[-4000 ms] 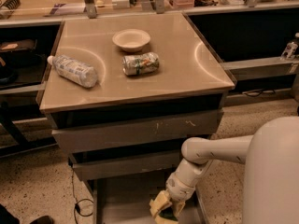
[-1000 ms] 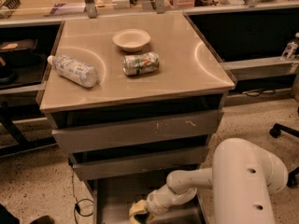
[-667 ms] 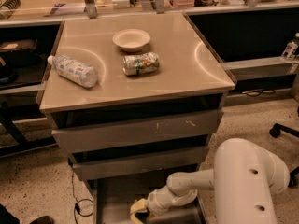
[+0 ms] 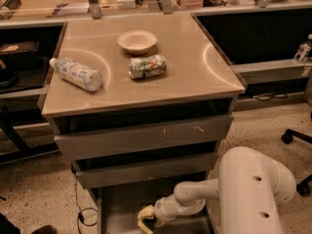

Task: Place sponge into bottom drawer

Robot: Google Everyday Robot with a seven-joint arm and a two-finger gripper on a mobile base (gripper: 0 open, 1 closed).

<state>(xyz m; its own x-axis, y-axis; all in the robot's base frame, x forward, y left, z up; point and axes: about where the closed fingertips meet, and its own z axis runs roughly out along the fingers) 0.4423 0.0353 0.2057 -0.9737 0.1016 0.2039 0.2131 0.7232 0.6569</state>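
Over bottom drawer (image 4: 119,206) (pulled open) hovers pincer (image 4: 146,219).

A small bowl (image 4: 137,41) is set near the back of the table (image 4: 195,77), and a squashed can (image 4: 147,66) is laid just in front of it. A clear bottle (image 4: 76,74) is laid on its side near the left edge. The end effector (image 4: 145,219) is seen low down, below the table top.

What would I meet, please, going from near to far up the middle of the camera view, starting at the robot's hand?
The hand, down in the open bottom drawer → middle drawer front → scratched top drawer front → crushed can → bowl.
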